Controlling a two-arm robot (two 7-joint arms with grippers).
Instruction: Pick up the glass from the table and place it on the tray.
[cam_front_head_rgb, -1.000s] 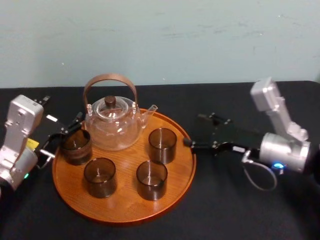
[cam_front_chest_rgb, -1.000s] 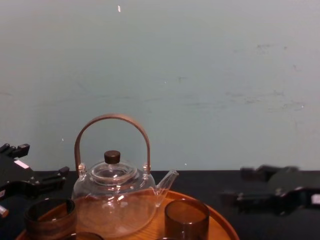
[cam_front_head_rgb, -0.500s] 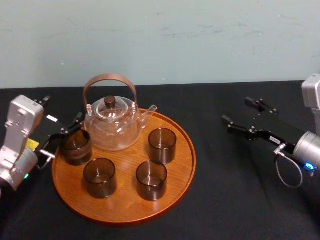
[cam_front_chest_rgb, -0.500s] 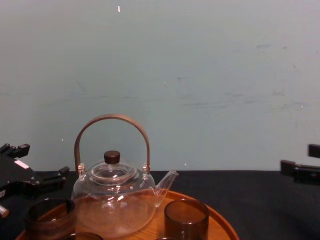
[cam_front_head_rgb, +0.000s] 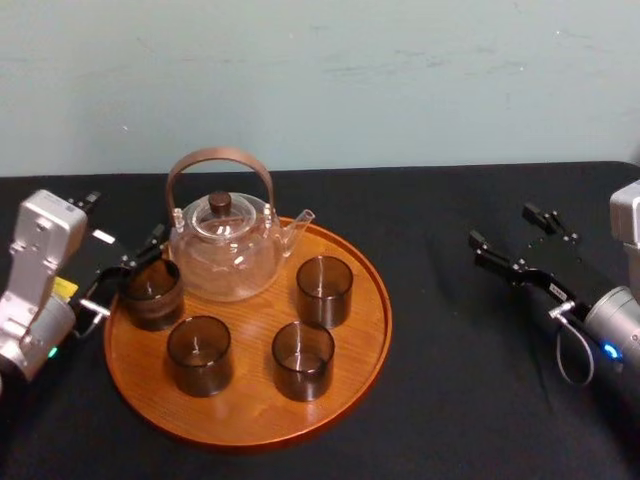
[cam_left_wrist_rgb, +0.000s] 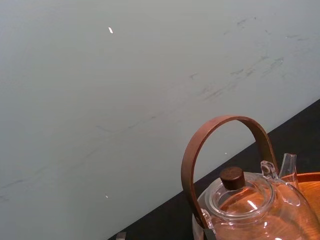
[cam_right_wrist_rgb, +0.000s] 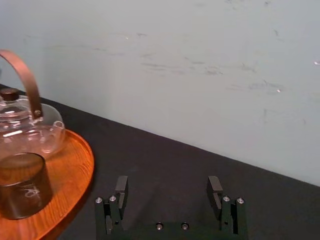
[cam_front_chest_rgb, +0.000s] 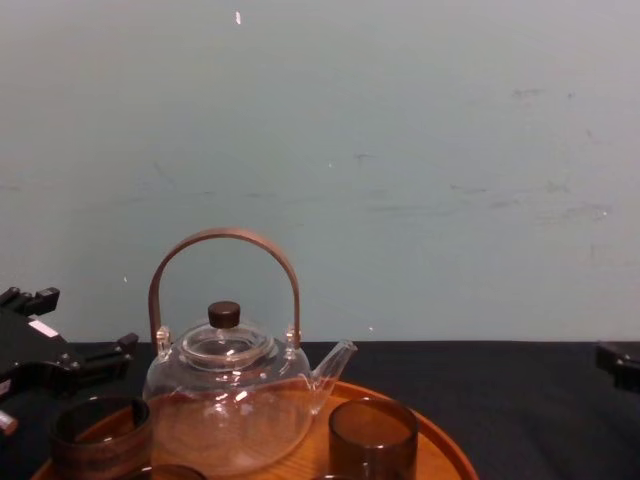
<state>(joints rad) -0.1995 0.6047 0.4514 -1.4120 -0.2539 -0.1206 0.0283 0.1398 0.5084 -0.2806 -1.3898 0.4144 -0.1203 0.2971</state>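
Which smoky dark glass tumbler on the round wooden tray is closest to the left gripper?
The tumbler at the tray's left rim, beside the left gripper and glass teapot, leftmost of the four.

Matt black cloth over the desk (cam_front_head_rgb: 470, 400), tray (cam_front_head_rgb: 345, 395) of smooth orange-brown wood with a slight sheen, glass (cam_front_head_rgb: 152, 293) smoky and see-through, teapot (cam_front_head_rgb: 225, 262) clear glossy glass, handle (cam_front_head_rgb: 218, 156) brown, wood-like, right tool (cam_right_wrist_rgb: 167, 186) matt black, bright metal screws (cam_right_wrist_rgb: 159, 226).

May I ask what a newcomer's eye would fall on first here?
The orange tray left of centre on the black table, bearing a clear teapot and four dark glasses. The left gripper sits at the rear-left glass; the right gripper hangs over the table at right, jaws open.
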